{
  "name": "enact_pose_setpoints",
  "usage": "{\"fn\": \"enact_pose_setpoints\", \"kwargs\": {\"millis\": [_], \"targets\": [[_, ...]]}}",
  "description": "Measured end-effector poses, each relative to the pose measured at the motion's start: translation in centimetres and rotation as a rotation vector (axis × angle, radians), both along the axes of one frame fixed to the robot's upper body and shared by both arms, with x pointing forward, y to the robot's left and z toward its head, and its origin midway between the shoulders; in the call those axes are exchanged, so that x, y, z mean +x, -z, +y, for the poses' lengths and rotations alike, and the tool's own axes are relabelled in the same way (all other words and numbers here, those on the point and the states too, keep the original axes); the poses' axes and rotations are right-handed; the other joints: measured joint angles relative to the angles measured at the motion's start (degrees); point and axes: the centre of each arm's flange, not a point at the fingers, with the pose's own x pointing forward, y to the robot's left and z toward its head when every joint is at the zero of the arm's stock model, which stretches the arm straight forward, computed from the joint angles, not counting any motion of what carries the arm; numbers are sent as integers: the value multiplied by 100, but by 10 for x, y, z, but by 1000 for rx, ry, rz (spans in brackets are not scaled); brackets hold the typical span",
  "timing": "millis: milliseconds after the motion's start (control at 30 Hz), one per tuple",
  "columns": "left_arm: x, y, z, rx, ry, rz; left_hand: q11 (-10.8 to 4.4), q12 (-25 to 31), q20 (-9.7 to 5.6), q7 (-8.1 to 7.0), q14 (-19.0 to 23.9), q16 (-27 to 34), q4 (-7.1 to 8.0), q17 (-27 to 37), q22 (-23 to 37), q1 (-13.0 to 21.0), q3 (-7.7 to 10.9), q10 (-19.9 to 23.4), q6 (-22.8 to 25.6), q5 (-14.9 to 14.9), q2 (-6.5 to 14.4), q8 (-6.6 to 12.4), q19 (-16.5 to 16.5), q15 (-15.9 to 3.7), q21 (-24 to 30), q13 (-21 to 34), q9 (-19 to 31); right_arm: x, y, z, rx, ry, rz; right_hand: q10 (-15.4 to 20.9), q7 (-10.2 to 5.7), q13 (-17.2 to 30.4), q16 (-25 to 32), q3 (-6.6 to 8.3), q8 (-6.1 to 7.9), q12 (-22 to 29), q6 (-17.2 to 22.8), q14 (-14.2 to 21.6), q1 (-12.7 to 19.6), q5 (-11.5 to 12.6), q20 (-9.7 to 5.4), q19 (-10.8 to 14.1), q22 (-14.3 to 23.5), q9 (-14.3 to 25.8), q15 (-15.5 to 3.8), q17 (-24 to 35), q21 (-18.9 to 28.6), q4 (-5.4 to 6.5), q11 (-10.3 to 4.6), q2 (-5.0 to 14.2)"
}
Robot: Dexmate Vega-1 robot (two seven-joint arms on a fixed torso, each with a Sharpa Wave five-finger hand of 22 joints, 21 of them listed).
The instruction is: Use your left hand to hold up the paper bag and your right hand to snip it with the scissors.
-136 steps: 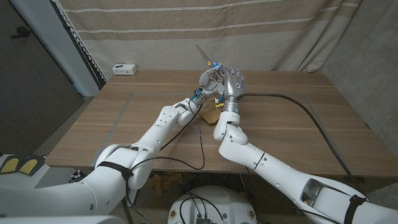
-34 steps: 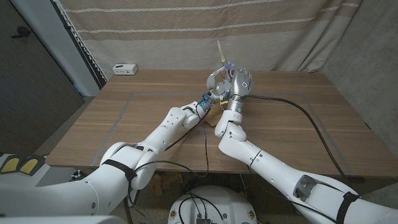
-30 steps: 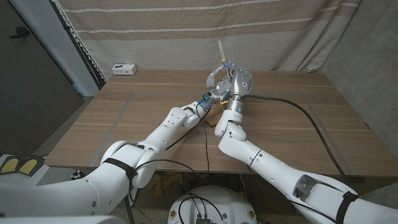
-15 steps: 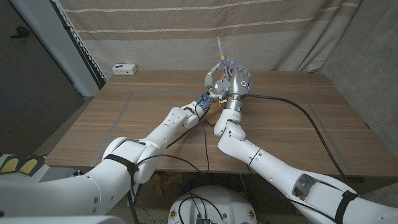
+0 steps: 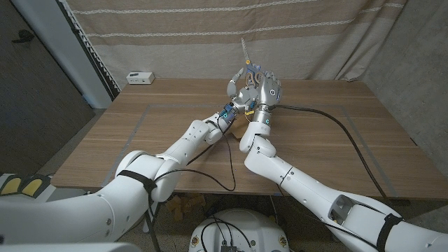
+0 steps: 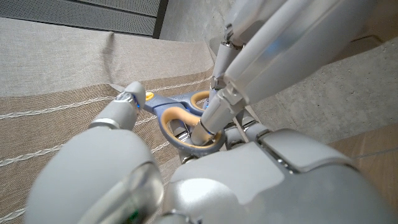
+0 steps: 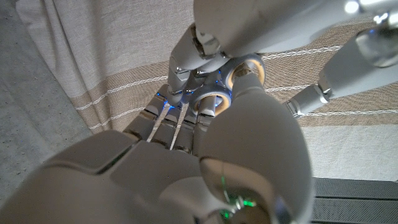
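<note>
Two hands met high over the wooden table (image 5: 140, 133). The left hand (image 5: 238, 85) and the right hand (image 5: 267, 89) pressed close around the scissors (image 5: 246, 59), blades pointing up, likely passing them over for a better hold. In the left wrist view, fingers (image 6: 214, 106) went through the scissors' yellow loop. I could not tell which hand truly held them. A brown bit under the wrists may have been the paper bag (image 5: 239, 129), down on the table, not yet lifted.
</note>
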Motion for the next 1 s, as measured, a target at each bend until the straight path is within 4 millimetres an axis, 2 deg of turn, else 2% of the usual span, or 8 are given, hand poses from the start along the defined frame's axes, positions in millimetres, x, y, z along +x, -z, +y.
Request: {"fn": "enact_pose_setpoints", "kwargs": {"millis": [733, 1000], "targets": [[-1, -8, 14, -41, -1, -35, -13, 0, 0, 0, -6, -23, 15, -3, -1, -23, -63, -9, 1, 38, 23, -45, 0, 7, -41, 1, -4, -6, -1, 1, 28, -16, -18, -4, -41, -9, 1, 20, 0, -49, -40, -4, 1, -62, 32, -31, 0, 99, -2, -1, 0, 22, -9, -1], [-3, -10, 17, -57, 4, -59, -20, 0, 0, 1, -107, 0, 15, -2, -3, -22, -63, -16, 1, 38, 23, -46, -1, 87, -45, -22, -6, -10, -4, 1, 39, -27, -30, -3, -42, -14, 1, 20, 0, -45, -37, -5, 1, -106, 32, -31, 0, 103, -2, 0, 0, 22, -11, -1]]}}
